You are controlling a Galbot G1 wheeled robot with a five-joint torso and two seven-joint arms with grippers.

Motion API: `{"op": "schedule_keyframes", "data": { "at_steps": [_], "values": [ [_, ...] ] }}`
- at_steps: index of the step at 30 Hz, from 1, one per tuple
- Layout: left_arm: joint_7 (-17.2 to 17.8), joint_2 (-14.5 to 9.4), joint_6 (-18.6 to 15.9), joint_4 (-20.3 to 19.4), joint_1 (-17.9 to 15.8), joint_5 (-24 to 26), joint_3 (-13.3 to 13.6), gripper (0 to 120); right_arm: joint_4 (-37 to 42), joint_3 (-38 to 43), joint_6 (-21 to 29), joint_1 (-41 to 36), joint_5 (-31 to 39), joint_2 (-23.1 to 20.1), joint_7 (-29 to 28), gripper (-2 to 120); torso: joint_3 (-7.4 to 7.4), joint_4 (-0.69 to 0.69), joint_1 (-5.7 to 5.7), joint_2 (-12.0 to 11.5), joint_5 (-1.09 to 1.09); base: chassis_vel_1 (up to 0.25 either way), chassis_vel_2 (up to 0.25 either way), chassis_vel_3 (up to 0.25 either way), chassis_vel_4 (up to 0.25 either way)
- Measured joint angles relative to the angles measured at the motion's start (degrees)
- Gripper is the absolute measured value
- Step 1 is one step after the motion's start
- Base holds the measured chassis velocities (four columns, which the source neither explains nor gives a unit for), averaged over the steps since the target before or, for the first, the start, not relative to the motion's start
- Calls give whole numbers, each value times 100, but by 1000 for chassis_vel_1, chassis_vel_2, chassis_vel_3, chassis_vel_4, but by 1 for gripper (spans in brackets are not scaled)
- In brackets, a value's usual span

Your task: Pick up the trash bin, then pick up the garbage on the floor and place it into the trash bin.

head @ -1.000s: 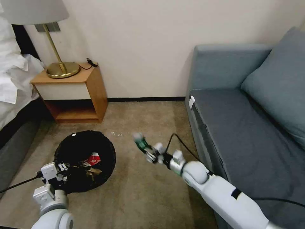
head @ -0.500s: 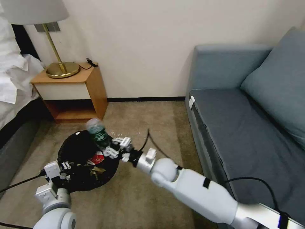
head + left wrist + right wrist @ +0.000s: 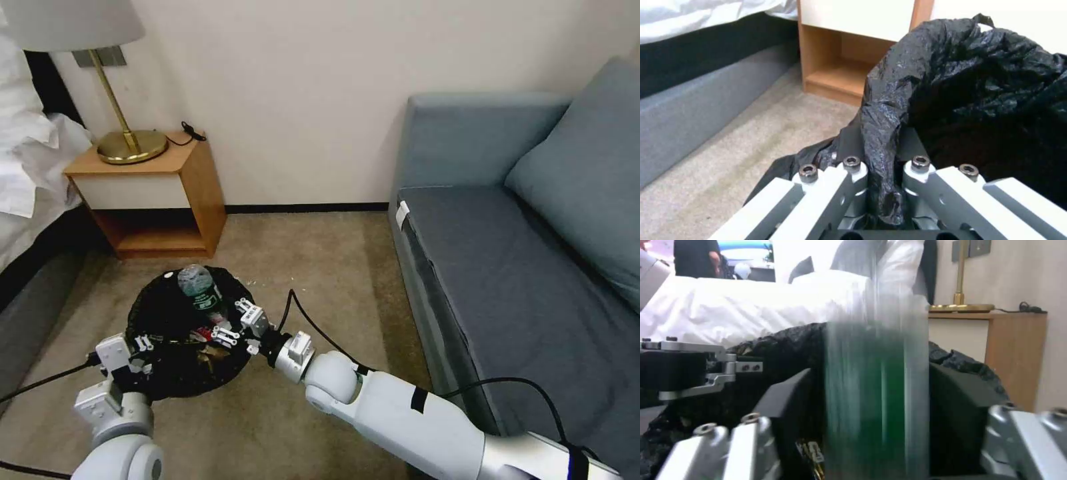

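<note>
Raised since before, right hand (image 3: 230,323) releases bottle (image 3: 198,287) upright over bin (image 3: 160,313).

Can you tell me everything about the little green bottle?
The bottle is small, clear plastic, with a green label round its middle. It sits over the open trash bin, the black-bagged one, between the fingers of the right pincer. In the right wrist view it is a streaky green-and-clear blur, so it may be slipping free. The fingers have let it go.
</note>
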State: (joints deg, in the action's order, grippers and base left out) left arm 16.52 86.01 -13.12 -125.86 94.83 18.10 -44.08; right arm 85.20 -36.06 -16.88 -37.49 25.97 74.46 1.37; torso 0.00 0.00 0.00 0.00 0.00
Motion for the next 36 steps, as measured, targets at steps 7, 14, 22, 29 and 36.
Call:
{"op": "schedule_keyframes", "data": {
  "at_steps": [7,14,22,29,36],
  "values": [
    [-2,-12,-3,46,5,34,-22,5,44,161,2,-16,-9,-34,130,97,0,1,0,0,0,0,0,0,0],
    [23,-63,-99,18,-32,514,-110,5,317,620,64,-101,-67,-212,18,100,0,2,0,0,1,0,0,0,0],
    [328,-71,-257,31,-200,1538,-207,5,932,1430,307,-401,-526,-559,-653,100,0,0,0,0,0,0,0,0,0],
    [1938,-202,-51,582,-629,4063,-409,5,2627,4205,276,-2551,-1822,-794,-802,100,-1,0,0,0,0,0,0,0,0],
    [2378,-341,182,1106,-703,4597,-428,5,3296,5359,-266,-4290,-2346,-580,-691,100,-1,-1,0,0,0,0,0,0,0]
  ]
}}
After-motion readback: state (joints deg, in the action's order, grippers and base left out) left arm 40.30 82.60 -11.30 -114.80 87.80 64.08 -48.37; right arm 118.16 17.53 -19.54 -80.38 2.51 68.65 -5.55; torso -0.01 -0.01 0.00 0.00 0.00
